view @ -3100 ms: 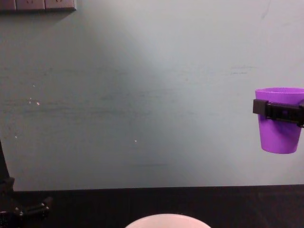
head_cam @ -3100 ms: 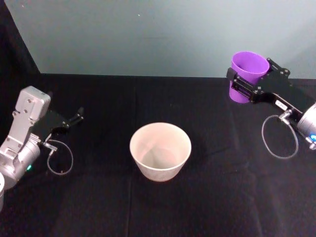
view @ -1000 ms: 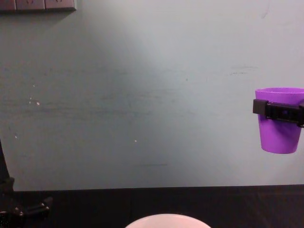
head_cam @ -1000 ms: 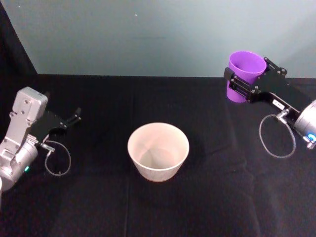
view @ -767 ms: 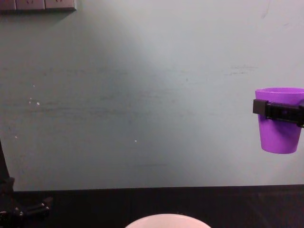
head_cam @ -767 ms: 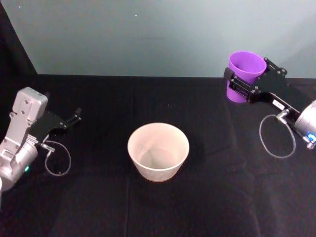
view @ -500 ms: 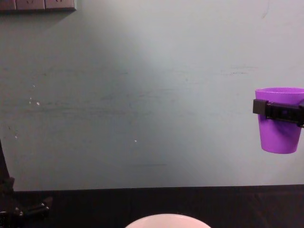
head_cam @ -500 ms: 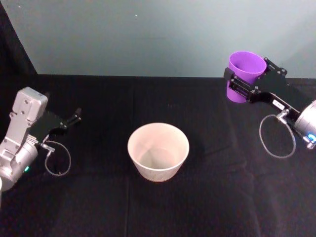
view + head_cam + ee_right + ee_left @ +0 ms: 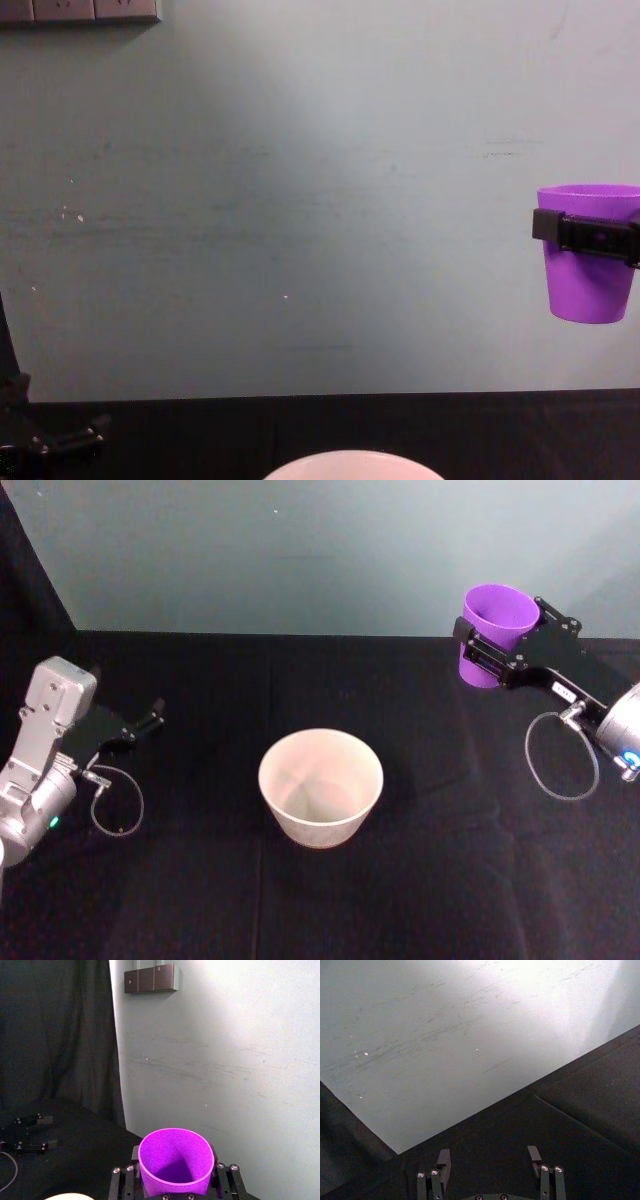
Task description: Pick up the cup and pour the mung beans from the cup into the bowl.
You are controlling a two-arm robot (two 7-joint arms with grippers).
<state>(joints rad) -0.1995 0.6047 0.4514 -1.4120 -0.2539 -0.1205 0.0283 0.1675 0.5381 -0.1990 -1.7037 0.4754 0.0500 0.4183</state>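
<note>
The purple cup (image 9: 495, 632) hangs upright well above the table at the right, with my right gripper (image 9: 500, 645) shut around its upper wall. The chest view shows the cup (image 9: 587, 268) high at the right edge with a black finger (image 9: 580, 232) across it. In the right wrist view the cup (image 9: 175, 1162) sits between the fingers; I see no mung beans inside it. The pale bowl (image 9: 321, 785) stands on the black table, left of and below the cup; its rim (image 9: 350, 464) peeks in at the bottom of the chest view. My left gripper (image 9: 150, 718) rests open at the far left, holding nothing.
A black cloth covers the table (image 9: 430, 870), with a pale wall behind it. A grey outlet strip (image 9: 152, 978) is mounted on the wall. Cable loops (image 9: 115, 805) hang by the left wrist and the right wrist (image 9: 560, 765).
</note>
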